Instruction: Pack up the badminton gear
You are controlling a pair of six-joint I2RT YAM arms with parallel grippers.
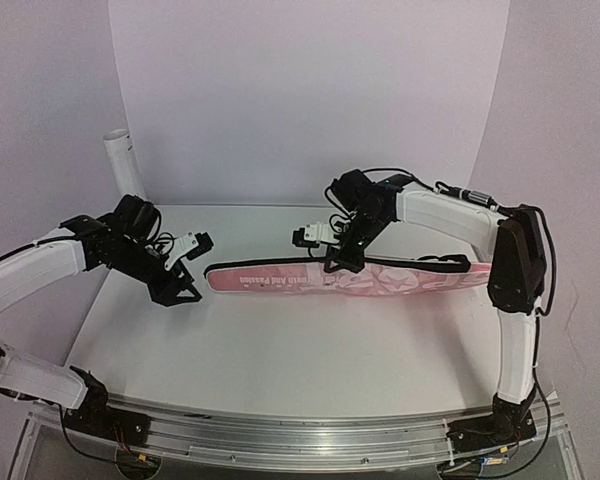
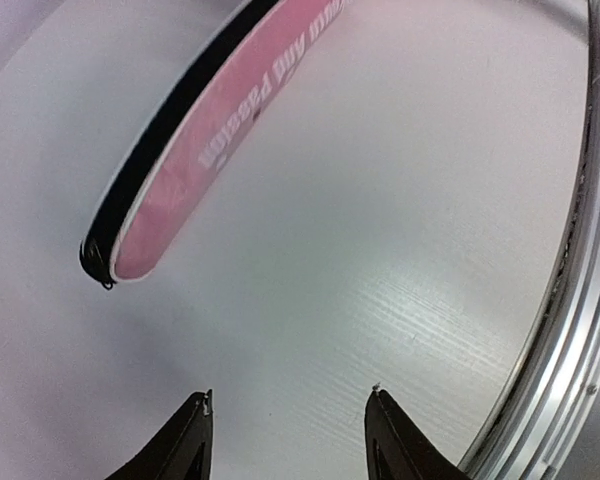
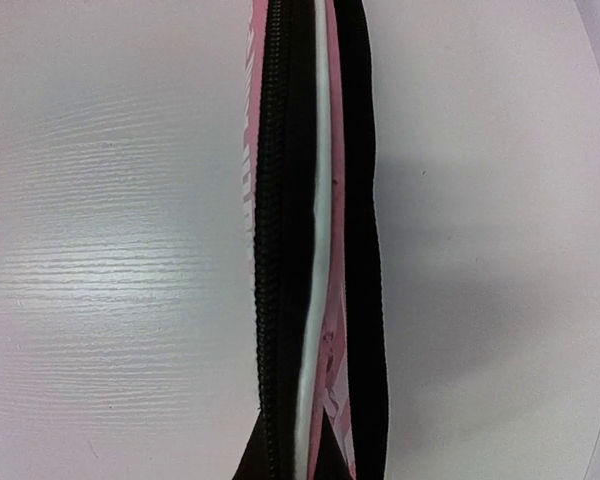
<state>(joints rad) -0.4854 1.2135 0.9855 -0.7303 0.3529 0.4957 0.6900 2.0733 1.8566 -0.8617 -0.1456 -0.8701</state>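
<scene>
Hovering left end effector (image 2: pixel 292 395): fingers spread, empty, at nine o'clock of pink bag (image 1: pixel 400 280)
Right end effector (image 1: pixel 340 262): over bag's zipper (image 3: pixel 272 200); gripping the bag

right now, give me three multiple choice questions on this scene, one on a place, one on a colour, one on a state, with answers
1. Where does the tube stand? A at the back left; B at the front right; C in the middle.
2. What colour is the bag? A blue; B pink; C green.
3. How is the left gripper? A shut on the tube; B shut on the bag; C open, holding nothing.
Answers: 1 A, the top view shows it at the back left. 2 B, its side is pink in every view. 3 C, the left wrist view shows a wide gap with nothing in it.
</scene>
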